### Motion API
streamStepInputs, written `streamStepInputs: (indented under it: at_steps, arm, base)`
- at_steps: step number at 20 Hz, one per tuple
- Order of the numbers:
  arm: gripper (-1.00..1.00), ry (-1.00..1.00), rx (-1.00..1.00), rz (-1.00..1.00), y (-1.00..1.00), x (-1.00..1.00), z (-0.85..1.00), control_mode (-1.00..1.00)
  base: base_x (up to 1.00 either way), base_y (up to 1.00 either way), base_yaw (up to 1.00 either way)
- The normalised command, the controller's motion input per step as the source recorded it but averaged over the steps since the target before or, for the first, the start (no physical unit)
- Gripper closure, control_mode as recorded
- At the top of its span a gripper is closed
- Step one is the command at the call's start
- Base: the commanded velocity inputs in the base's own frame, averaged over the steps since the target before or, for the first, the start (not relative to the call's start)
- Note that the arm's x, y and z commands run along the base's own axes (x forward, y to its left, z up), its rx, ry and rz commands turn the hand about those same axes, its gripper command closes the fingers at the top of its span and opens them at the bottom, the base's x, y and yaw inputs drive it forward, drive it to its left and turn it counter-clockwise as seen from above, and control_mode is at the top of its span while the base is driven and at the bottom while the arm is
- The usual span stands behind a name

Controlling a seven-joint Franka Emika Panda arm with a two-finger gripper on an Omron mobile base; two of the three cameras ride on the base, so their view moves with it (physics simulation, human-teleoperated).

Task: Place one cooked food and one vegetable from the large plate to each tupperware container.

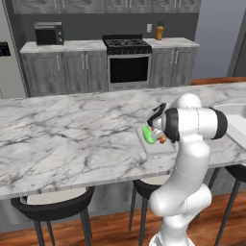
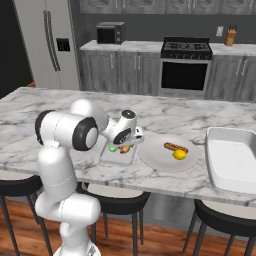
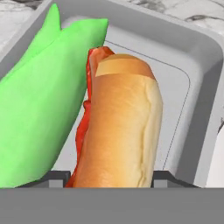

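Small tray [image 3: 199, 78] near counter's [image 1: 72, 139] front edge: gripper [image 3: 109, 177] clasps hot dog [image 3: 122, 131], smooth green vegetable [image 3: 39, 113] touching; plate [image 2: 157, 159] beside.

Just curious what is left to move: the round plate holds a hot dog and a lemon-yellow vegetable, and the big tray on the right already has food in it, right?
Not quite: the big tray holds nothing, as the right base view shows. The plate does hold a hot dog and a yellow vegetable.
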Motion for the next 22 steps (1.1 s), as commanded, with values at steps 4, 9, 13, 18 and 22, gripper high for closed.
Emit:
streamStepInputs:
  at_steps: [4, 9, 13, 18, 22]
  arm:
    - [1.0, 0.05, 0.0, 0.01, 0.0, 0.04, -0.39, -1.0]
    - [-1.0, 0.04, 0.0, 0.0, -0.03, 0.04, -0.17, -1.0]
    - [-1.0, -0.01, 0.0, 0.0, -0.02, 0.0, 0.01, -1.0]
    - [-1.0, -0.13, 0.0, 0.0, 0.0, -0.1, 0.18, -1.0]
    - [-1.0, -0.05, 0.0, -0.02, -0.04, -0.33, 0.44, -1.0]
  base:
    - [0.0, 0.0, 0.0]
    - [0.0, 0.0, 0.0]
    - [0.0, 0.0, 0.0]
    - [0.0, 0.0, 0.0]
    - [0.0, 0.0, 0.0]
